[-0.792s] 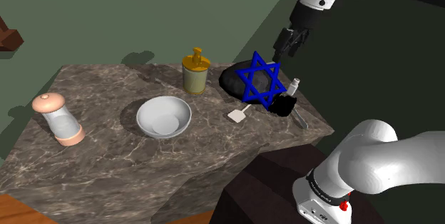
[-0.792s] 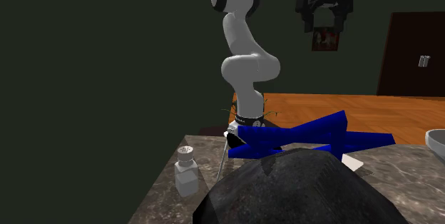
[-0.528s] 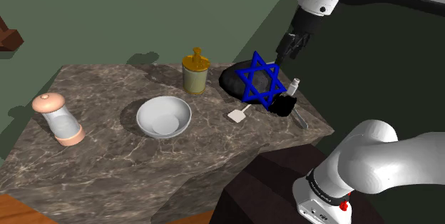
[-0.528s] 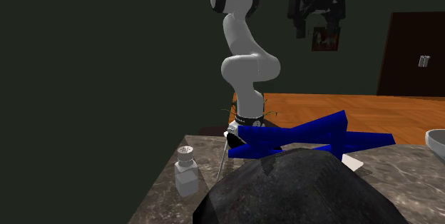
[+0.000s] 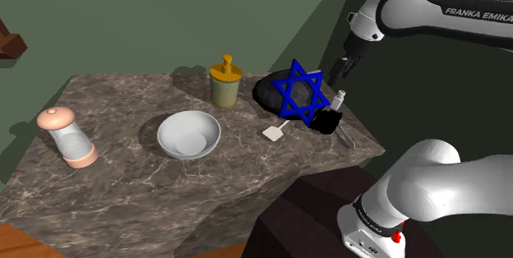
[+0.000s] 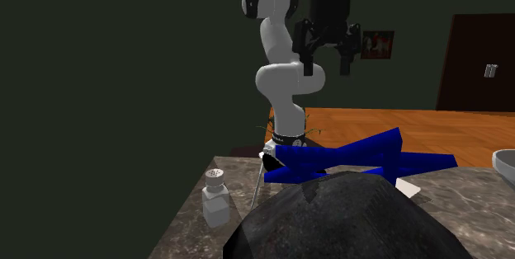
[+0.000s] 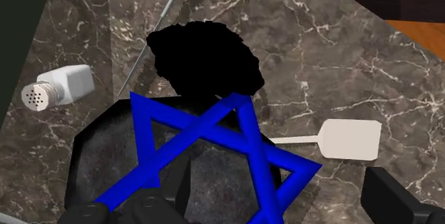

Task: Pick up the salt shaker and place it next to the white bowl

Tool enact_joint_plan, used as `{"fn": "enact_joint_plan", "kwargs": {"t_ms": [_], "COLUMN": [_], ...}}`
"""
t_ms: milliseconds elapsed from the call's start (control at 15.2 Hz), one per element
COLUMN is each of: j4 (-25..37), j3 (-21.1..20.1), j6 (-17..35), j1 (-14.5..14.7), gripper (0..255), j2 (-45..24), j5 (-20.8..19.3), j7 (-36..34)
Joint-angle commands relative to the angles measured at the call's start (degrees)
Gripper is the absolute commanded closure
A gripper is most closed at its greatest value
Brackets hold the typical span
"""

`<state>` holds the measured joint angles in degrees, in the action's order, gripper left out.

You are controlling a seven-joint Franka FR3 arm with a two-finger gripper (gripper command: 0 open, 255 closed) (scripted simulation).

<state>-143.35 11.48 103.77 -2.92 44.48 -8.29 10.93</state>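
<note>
Jaws stand released: in the second exterior view the two black fingers [image 6: 307, 54] are parted with nothing between them, and the gripper [image 6: 328, 58] hangs in the air, up at about 1 o'clock from the salt shaker [image 6: 216, 197] and well apart from it. The shaker is white with a perforated cap. It stands upright on the dark marble table [image 5: 123, 184], close to the edge.

In the shoulder view the gripper [image 5: 341, 69] is at 12 o'clock of the shaker [image 5: 338, 99] and not touching it. The shaker sits at 3 o'clock of a blue star [image 5: 298, 92], just beside it. The star stands in front of a dark rock [image 5: 270, 92]. A black lump [image 5: 327, 121] lies at 5 o'clock of the star, and a small white paddle [image 5: 274, 132] at 7 o'clock.

The white bowl [image 5: 189, 135] rests at about 8 o'clock of the star, well apart from the shaker. A yellow dispenser [image 5: 225, 82] stands at 1 o'clock of the bowl. A pink-capped grinder [image 5: 67, 137] stands at 9 o'clock of the bowl, near the table's far end.

The wrist view looks down on the star [image 7: 214, 151] over the rock [image 7: 107, 158], with the shaker [image 7: 60, 87] beside the rock on the side away from the paddle [image 7: 349, 139]
</note>
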Motion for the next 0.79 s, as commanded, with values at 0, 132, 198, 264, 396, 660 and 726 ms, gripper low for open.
{"fn": "enact_joint_plan", "kwargs": {"t_ms": [0,132,198,264,396,660,726], "j4": [-1.43,-2.68,-3.18,-3.61,-4.21,-4.39,-4.23], "j3": [2.08,4.49,5.73,6.98,9.55,14.93,16.33], "j6": [2.77,5.50,6.92,8.37,11.36,17.65,19.26], "j1": [-0.71,-1.59,-2.01,-2.41,-3.14,-4.11,-4.21], "gripper": [0,0,0,0,0,0,0], "j2": [-0.93,-1.97,-2.64,-3.41,-5.25,-10.12,-11.56], "j5": [-1.69,-3.48,-4.35,-5.19,-6.77,-9.29,-9.73], "j7": [2.41,5.02,6.32,7.63,10.27,15.66,17.06]}}
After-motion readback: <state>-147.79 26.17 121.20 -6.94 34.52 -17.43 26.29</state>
